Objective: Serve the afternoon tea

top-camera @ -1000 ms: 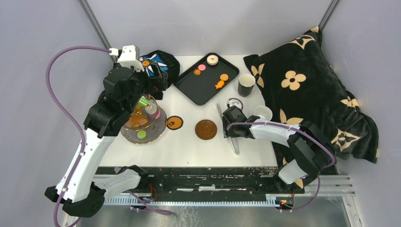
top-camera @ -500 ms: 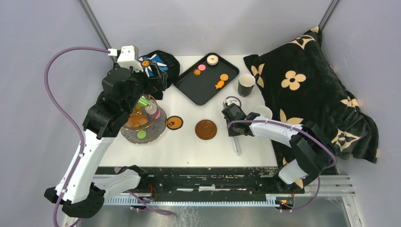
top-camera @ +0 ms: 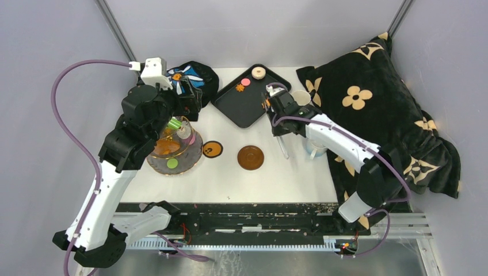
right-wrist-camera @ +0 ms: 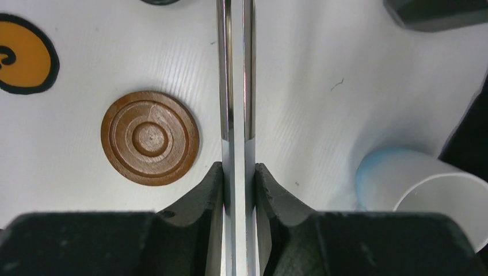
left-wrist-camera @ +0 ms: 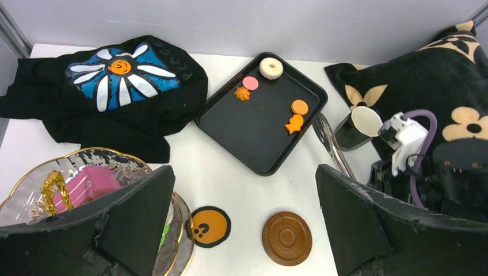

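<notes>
The glass stand point(top-camera: 172, 150) stands at the left with green, orange and pink pastries on it; its gold rim point(left-wrist-camera: 34, 167) also shows in the left wrist view. My left gripper point(left-wrist-camera: 244, 175) is open and empty, above the stand's right side. More pastries lie on the black tray point(top-camera: 244, 106): a white ring point(left-wrist-camera: 270, 68), a pink one point(left-wrist-camera: 250, 83) and several orange ones. My right gripper point(right-wrist-camera: 236, 168) is shut on metal tongs point(right-wrist-camera: 236, 86) between the tray and the dark cup point(left-wrist-camera: 359, 127). A brown saucer point(top-camera: 251, 157) lies in the middle. The white mug point(right-wrist-camera: 426, 192) lies under my right arm.
An orange disc with a black rim point(top-camera: 212, 149) lies beside the stand. The black cloth with a blue-white flower point(top-camera: 193, 77) is at the back left. The black blanket with tan flowers point(top-camera: 374, 109) fills the right side.
My right arm has carried the tongs from beside the saucer toward the far side, up next to the tray and the dark cup. The left arm has barely moved.
</notes>
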`<action>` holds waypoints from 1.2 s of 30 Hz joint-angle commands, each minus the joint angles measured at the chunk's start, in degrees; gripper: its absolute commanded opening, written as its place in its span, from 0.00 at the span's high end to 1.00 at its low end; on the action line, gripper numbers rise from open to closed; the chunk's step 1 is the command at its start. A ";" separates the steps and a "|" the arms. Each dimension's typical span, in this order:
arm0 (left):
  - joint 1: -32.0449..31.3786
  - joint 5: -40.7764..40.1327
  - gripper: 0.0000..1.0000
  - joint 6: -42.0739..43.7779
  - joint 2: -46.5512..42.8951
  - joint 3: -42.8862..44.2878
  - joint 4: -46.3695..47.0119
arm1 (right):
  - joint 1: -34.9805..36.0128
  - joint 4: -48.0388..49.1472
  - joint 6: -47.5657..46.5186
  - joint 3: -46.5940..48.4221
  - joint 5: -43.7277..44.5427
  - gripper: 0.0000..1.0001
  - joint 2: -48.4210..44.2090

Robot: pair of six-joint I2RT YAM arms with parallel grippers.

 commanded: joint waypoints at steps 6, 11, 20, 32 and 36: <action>-0.01 -0.81 0.01 -2.13 -1.61 0.00 2.38 | -7.18 -9.53 1.05 16.85 -7.59 0.96 11.09; -0.10 -0.90 0.01 -1.89 -1.55 -0.07 2.29 | -9.33 -14.39 3.88 24.20 -8.85 0.95 16.86; -0.06 -1.66 0.01 -1.47 -1.72 -1.10 2.90 | -10.87 -24.81 1.17 39.09 -4.94 0.98 29.70; -0.06 -3.91 0.01 0.09 -2.78 -1.87 2.68 | -10.95 -30.64 -0.99 49.45 -2.25 0.99 40.43; -0.06 -4.41 0.01 0.25 -2.77 -2.09 2.90 | -10.19 -29.99 -3.70 49.38 -6.86 0.99 40.34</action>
